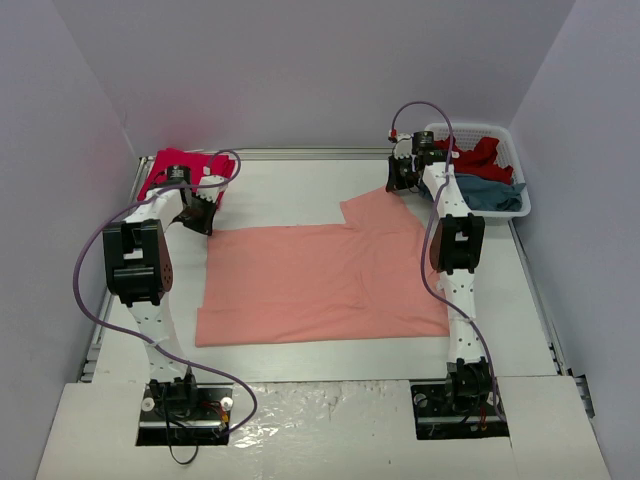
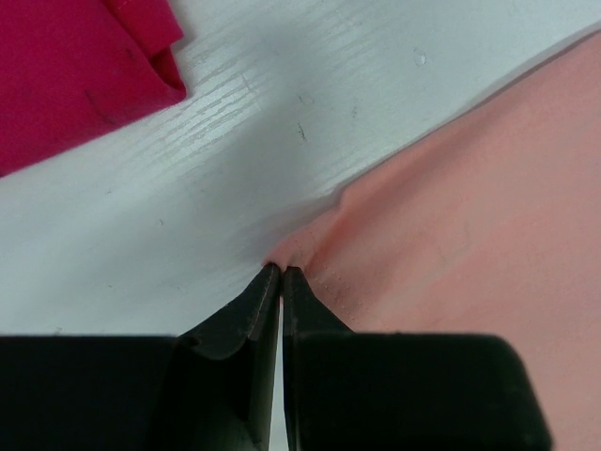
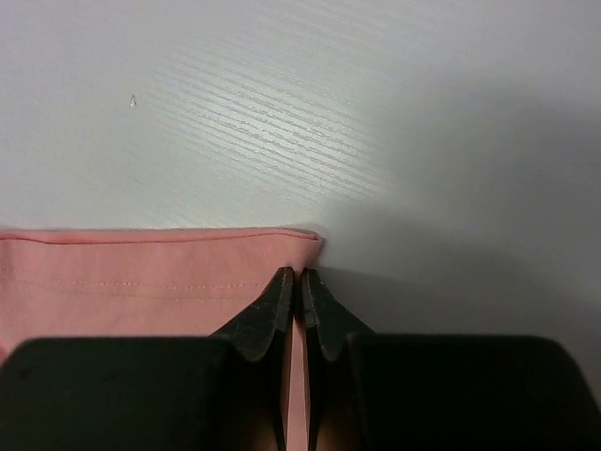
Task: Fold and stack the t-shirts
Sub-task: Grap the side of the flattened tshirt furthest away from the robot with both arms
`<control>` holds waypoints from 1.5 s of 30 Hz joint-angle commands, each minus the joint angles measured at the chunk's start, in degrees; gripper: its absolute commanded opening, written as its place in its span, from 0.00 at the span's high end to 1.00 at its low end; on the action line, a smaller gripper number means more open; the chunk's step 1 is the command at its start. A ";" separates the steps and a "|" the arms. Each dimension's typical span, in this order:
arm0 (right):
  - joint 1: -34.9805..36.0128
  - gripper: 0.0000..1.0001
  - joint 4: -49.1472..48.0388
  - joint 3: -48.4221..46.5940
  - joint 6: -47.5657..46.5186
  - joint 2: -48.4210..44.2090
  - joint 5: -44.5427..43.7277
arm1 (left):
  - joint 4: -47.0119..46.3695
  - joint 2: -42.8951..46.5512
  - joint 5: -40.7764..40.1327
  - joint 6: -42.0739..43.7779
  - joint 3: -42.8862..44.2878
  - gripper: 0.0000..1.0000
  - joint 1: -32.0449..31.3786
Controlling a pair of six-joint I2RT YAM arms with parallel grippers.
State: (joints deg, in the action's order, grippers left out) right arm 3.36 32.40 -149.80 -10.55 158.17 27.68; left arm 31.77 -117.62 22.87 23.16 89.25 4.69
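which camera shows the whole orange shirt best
The top view: the orange shirt lies spread flat, nearly all in sight. The left wrist view shows just a puckered edge, the right wrist view just a hemmed corner.

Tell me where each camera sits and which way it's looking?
Top external: above and behind the arms, looking down at the table and the salmon t-shirt; both arms show.
Left wrist: on the left arm, looking down past the left gripper, shut on the shirt's edge; a red t-shirt lies beyond.
Right wrist: on the right arm, looking down past the right gripper, pinching a hemmed corner.
Shared: all three show the salmon t-shirt.
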 commanded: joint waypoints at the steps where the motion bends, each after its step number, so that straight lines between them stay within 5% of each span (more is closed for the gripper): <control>1: 0.25 1.00 3.02 0.65 -0.62 0.65 -2.28 | 0.84 1.52 0.51 0.05 1.53 0.98 0.50; 25: 0.60 1.00 2.49 11.10 -4.04 -18.68 -4.30 | -1.01 8.55 4.46 -3.12 1.36 0.98 0.67; 45: -0.72 1.00 3.72 27.89 -5.63 -33.89 -4.13 | 2.42 14.79 18.34 -2.50 -1.71 0.98 3.57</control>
State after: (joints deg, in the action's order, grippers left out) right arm 3.18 34.61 -123.48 -15.31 130.43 23.38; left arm 33.26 -107.79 37.28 19.53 88.12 7.25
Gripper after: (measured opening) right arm 0.015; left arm 0.032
